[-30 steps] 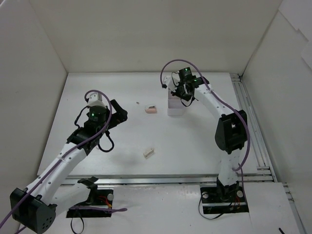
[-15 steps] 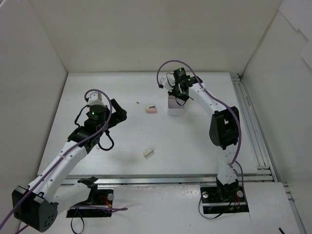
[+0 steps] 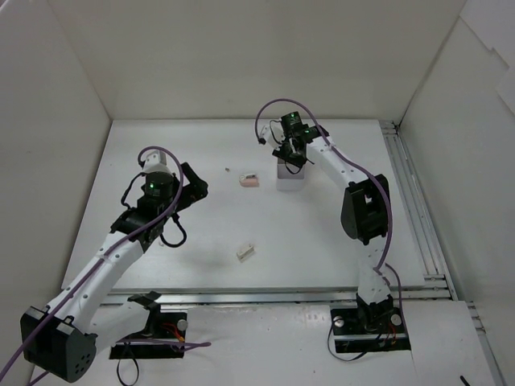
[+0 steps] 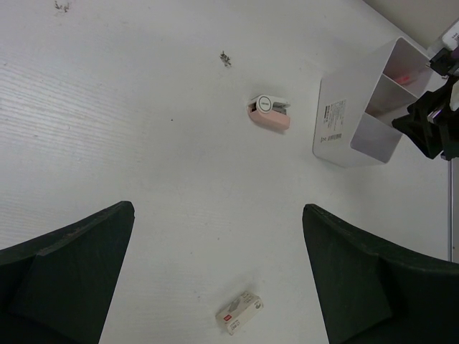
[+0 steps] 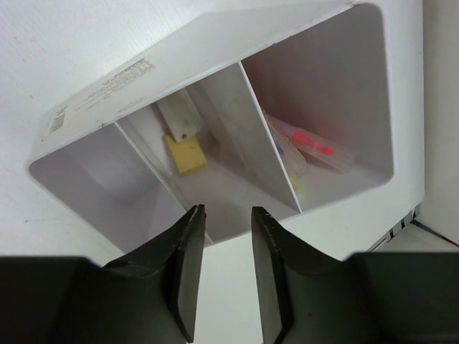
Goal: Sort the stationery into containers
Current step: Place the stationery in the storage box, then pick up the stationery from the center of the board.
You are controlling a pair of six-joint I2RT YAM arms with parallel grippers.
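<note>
Drop-off: right gripper [image 5: 228, 215], narrowly parted and empty, above the box [image 5: 93, 93]. Next, the right gripper should open wider and move left to the pink stapler.

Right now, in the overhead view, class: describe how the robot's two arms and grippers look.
Both the left arm and right arm have white links with black joint housings. A purple cable loops along each, and a small green light glows near each wrist. The fingers are black.
</note>
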